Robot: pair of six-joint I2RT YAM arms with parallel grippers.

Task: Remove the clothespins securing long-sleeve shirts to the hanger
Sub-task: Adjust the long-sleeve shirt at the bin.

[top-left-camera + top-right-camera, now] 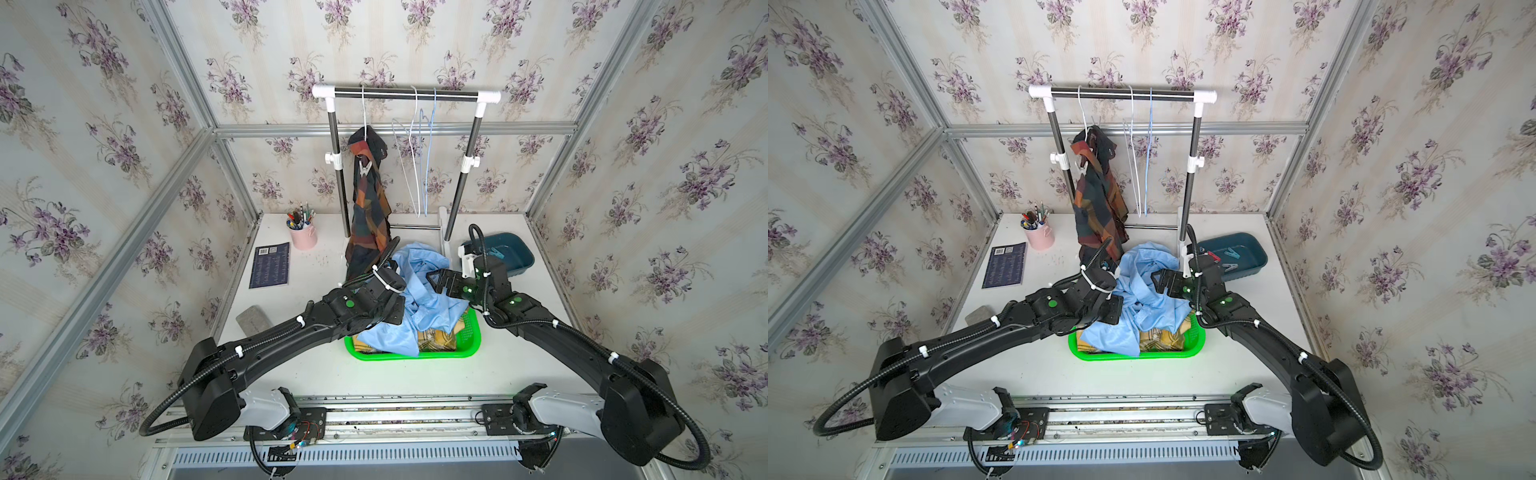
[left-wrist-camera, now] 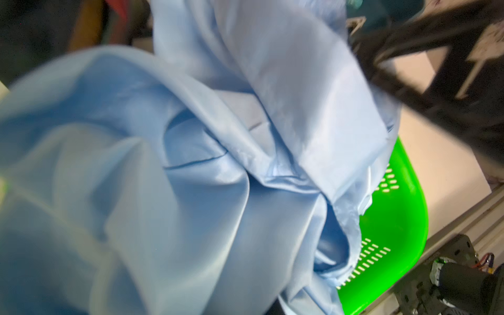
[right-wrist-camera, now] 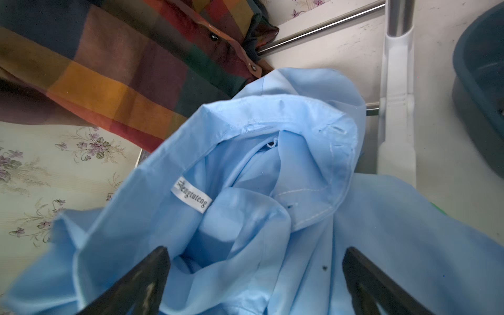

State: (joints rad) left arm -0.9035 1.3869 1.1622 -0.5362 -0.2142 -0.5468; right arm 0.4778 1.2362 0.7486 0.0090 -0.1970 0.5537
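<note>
Over the green basket (image 1: 415,355), which sits toward the front edge of the tabletop (image 1: 311,374) about midway along it, the light blue shirt (image 1: 419,270) lies heaped. It spills past the rim toward the rear edge, and the yellow plaid shirt (image 1: 436,338) lies under it inside the basket. The left gripper (image 1: 392,313) is pressed into the blue cloth at the basket's left side. Folds hide its fingers, which are drawn together, and whether they pinch any cloth cannot be told. The right gripper (image 3: 256,286) hangs just above the blue shirt's collar, its fingers (image 3: 136,283) spread wide and holding nothing. At the rear edge stands the rack (image 1: 405,93). The dark plaid shirt (image 1: 368,216) hangs from a white hanger (image 1: 364,112) near the rack's left end, pinned there by a translucent clothespin (image 1: 365,168), and its tail reaches down to the tabletop. Thin wire hangers (image 1: 415,166) hang beside it on the same bar. Near the right rear corner a teal tub (image 1: 1252,269) holds a red clothespin (image 1: 1213,255), a light blue clothespin (image 1: 1231,252) and a grey clothespin (image 1: 1229,267).
</note>
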